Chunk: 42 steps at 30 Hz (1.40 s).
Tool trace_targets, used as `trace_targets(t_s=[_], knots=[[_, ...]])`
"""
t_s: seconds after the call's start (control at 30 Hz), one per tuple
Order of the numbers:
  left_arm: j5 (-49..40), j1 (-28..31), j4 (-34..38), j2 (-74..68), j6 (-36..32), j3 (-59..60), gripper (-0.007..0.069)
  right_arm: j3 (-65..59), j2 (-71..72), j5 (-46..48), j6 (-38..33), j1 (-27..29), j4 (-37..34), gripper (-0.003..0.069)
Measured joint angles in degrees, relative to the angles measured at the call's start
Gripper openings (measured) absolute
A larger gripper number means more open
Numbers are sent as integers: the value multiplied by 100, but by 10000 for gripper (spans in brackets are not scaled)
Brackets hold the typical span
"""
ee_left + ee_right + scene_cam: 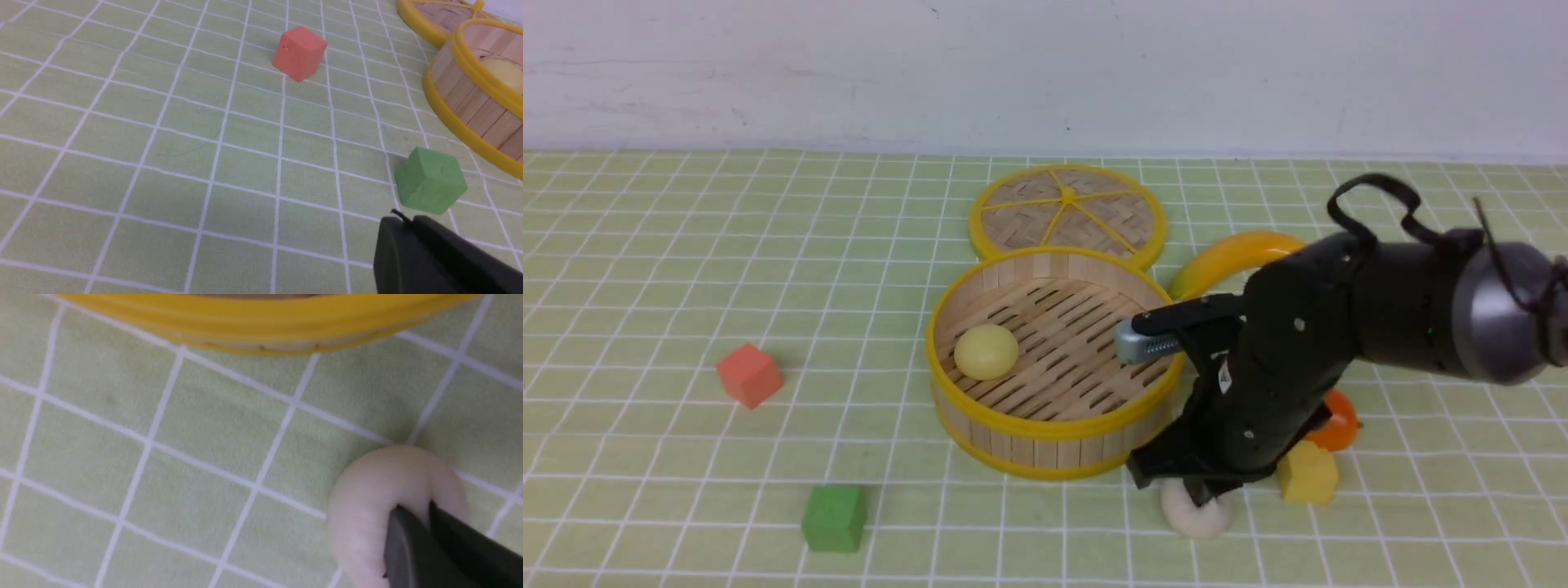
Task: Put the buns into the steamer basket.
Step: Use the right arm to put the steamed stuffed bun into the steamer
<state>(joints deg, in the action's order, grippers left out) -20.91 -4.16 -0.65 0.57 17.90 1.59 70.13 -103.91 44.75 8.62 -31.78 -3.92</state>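
The steamer basket (1054, 429) stands mid-table with one pale yellow bun (986, 351) on its slatted floor. An off-white bun (1188, 513) lies on the cloth just in front of the basket's right side. My right gripper (1205, 490) points down onto it. In the right wrist view my right gripper (427, 508) is shut on this bun (367, 498), pinching and denting it, below the basket's rim (261, 318). My left gripper (402, 218) is shut and empty, near the green cube. The left wrist view shows the basket (470, 102) and the yellow bun (502, 73). A third bun is out of view.
A woven lid (1068, 214) lies behind the basket and a banana (1233, 255) to its right. An orange mango (1335, 425) and a yellow cube (1308, 472) sit beside my right arm. A red cube (749, 374) and a green cube (834, 517) lie at the left.
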Motion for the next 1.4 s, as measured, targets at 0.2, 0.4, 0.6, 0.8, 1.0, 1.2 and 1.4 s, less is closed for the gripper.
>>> trace_targets(t_s=[0.2,0.4,0.6,0.8,1.0,1.2,1.4], knots=[[26,0,-4,0,0,0,29,861,243,579,0,-18,16,6],[26,0,19,0,0,0,36,1560,161,74,0,-18,22,6],[26,0,24,0,0,0,39,1580,-418,-870,0,-18,38,6],[26,0,24,0,0,0,49,1580,-988,-932,16,-18,38,43],[28,0,24,0,0,0,56,1581,-1015,-967,145,-18,104,182],[28,0,24,0,0,0,61,1617,-889,-632,350,-18,201,400],[28,0,29,0,0,0,69,1617,-417,-558,384,50,453,496]])
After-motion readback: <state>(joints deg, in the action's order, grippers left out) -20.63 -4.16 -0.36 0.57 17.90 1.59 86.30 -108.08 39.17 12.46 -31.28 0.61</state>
